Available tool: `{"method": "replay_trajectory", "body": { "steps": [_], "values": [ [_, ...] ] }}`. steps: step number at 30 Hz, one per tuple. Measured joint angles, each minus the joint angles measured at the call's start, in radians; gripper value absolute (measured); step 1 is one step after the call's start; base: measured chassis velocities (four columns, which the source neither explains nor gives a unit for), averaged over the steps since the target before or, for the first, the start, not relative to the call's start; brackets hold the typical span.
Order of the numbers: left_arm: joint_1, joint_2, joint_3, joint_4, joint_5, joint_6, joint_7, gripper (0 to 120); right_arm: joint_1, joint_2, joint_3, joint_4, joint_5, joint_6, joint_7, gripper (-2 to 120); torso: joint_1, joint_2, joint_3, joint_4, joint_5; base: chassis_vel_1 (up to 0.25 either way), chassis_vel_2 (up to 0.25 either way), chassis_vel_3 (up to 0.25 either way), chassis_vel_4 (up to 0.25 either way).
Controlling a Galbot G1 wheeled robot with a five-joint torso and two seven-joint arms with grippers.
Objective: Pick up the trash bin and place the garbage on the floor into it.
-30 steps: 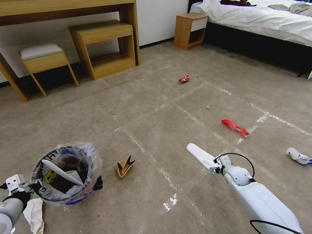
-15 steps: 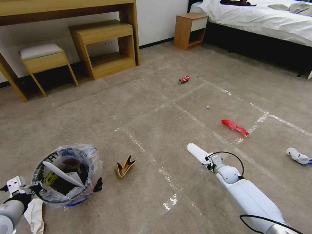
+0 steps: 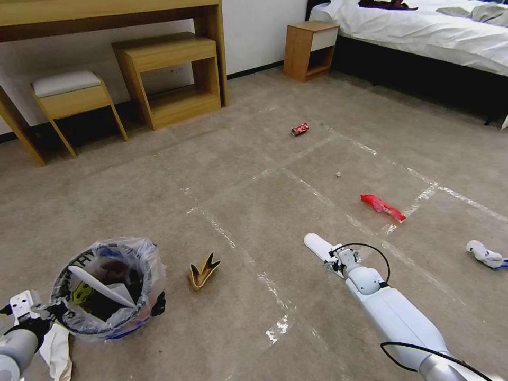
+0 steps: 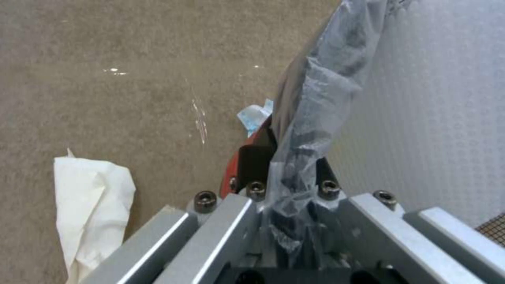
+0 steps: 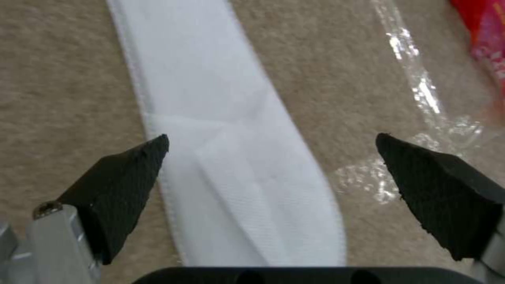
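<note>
The floor [image 3: 248,211], carpet crossed by tape strips, carries everything. The trash bin [image 3: 108,286] sits near its front-left corner, the left tool [image 4: 287,197] clamped on the bin's bagged rim, one slipper already inside and a white tissue [image 4: 92,205] on the carpet just beside it. The second white slipper [image 5: 231,169] lies toward the front edge, right of centre. The right tool [image 5: 271,189] hangs low over the slipper's mid-length, its pads [image 5: 126,185] spread wide and straddling it, one just past either long edge, neither touching, as far as I can tell.

To do this step well, I judge the tool should drop straight down until the pads meet the carpet, then close across the width so the thin fabric buckles upward between them.

A tan carton [image 3: 202,271], a red wrapper [image 3: 382,207] and a crushed can [image 3: 299,129] wait farther out.
</note>
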Motion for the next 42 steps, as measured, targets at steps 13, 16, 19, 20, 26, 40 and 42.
{"method": "replay_trajectory", "body": {
  "steps": [13,16,19,20,26,40,42],
  "values": [
    [0.001,-0.007,0.005,-0.009,0.006,-0.002,0.0,1,-0.035,0.004,0.019,-0.011,-0.029,0.003,0.007,100,0.0,0.0,0.0,-0.0001,0.0001,0.0,0.0,0.0,0.0],
    [0.001,-0.007,0.005,-0.008,0.006,-0.003,0.001,1,-0.034,0.008,0.019,-0.018,-0.032,0.01,0.007,100,0.0,0.0,0.0,-0.0001,0.0,0.0,0.0,0.0,0.0],
    [0.001,-0.009,0.006,-0.005,0.009,-0.005,0.004,1,-0.02,0.024,0.016,-0.041,-0.041,0.024,0.006,100,0.0,0.0,0.0,-0.0002,0.0001,0.0,0.0,0.0,0.0],
    [0.001,-0.009,0.007,-0.003,0.009,-0.006,0.005,1,-0.01,0.031,0.015,-0.051,-0.043,0.028,0.005,100,0.0,0.0,0.0,0.0,0.0,0.0,0.0,0.0,0.0],
    [0.002,-0.006,0.007,0.006,0.011,-0.009,0.008,1,0.028,0.072,0.009,-0.117,-0.065,0.056,0.0,100,0.0,0.0,0.0,0.0001,0.0,0.0,0.0,0.0,0.0],
    [0.0,0.001,0.007,0.018,0.011,-0.014,0.011,1,0.05,0.075,0.015,-0.152,-0.079,0.072,-0.003,100,0.0,0.0,0.0,0.0,0.0,0.0,0.0,0.0,0.0],
    [-0.001,0.001,0.007,0.018,0.011,-0.015,0.011,1,0.052,0.071,0.017,-0.152,-0.078,0.073,-0.004,100,0.0,0.0,0.0,-0.0001,-0.0001,0.0,0.0,0.0,0.0]
  ]
}}
